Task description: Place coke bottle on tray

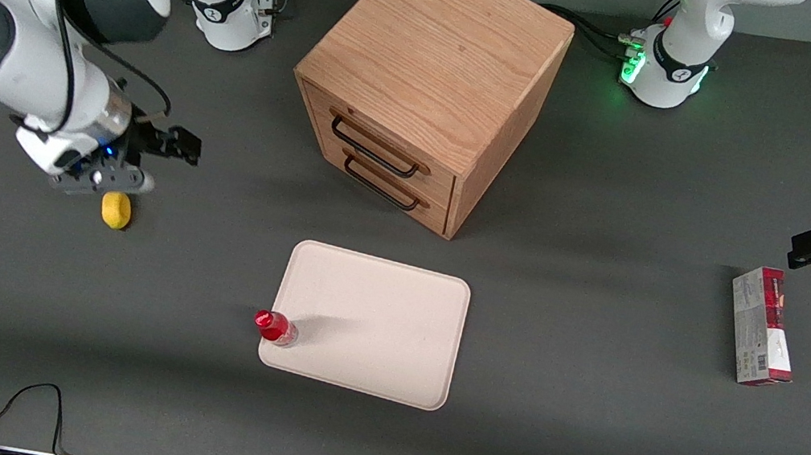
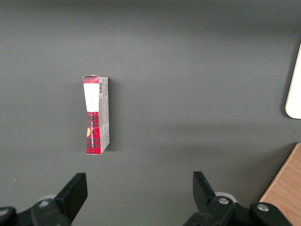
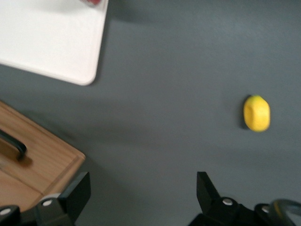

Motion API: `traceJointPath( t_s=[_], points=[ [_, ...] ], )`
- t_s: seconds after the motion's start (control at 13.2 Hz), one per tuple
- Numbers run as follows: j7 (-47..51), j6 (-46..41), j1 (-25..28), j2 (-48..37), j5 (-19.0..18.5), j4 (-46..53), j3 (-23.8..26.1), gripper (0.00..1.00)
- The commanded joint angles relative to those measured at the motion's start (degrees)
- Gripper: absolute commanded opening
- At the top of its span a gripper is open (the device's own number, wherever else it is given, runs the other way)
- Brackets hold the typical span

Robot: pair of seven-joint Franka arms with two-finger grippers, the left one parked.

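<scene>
Gripper (image 3: 141, 197) open, empty; red-capped coke bottle (image 1: 275, 327) upright on tray (image 1: 373, 328) edge

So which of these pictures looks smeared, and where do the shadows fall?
Right wrist view: motion-smeared, the yellow lemon-shaped object soft-edged, open gripper holding nothing. Front view: sharp; small red coke bottle throws a shadow across the pale cream tray. Left wrist view: crisp.

One small red bottle (image 1: 274, 327), one big flat cream tray (image 1: 390, 323), one wooden box with two drawers (image 1: 428, 85). One yellow lemon (image 1: 116, 209), one red-and-grey carton (image 1: 762, 326). One open black gripper (image 1: 174, 144) up near the lemon.
</scene>
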Motion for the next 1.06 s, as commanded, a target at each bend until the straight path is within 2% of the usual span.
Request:
traceJointPath(
  t_s=[0.0, 0.38, 0.99],
  points=[
    [-4.68, -0.25, -3.99, -7.49, -1.46, -5.44, -0.12, 1.00],
    [-5.57, -6.14, -10.50, -7.50, -1.11, 1.23, 2.33, 1.00],
    [-5.40, -7.55, -11.83, -6.80, -1.11, 3.70, 2.79, 1.00]
  ],
)
